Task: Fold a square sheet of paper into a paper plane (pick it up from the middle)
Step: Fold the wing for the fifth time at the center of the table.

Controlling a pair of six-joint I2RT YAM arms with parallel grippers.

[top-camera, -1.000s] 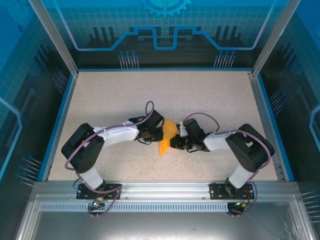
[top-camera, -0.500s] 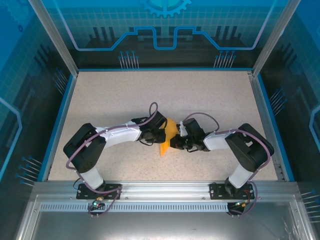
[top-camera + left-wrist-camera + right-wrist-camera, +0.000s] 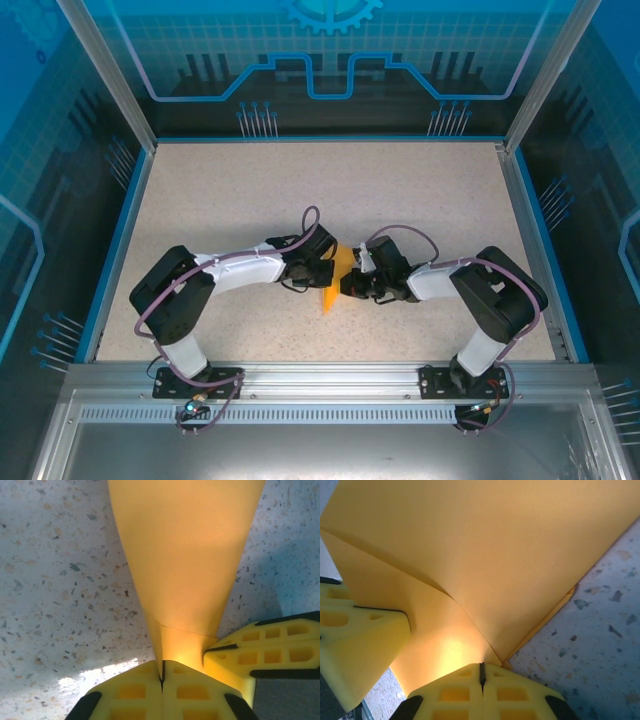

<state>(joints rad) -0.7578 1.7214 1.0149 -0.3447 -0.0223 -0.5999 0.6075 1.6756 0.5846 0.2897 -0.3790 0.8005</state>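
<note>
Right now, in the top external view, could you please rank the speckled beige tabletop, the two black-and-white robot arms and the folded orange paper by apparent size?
1. speckled beige tabletop
2. left black-and-white robot arm and right black-and-white robot arm: alike, unranked
3. folded orange paper, partly covered

One orange paper sheet (image 3: 185, 555), two grippers: left gripper (image 3: 161, 672), right gripper (image 3: 481, 670).

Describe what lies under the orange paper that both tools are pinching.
Speckled tabletop shows on either side of the orange paper, pinched by the left tool and right tool. What lies directly beneath the sheet is covered.
</note>
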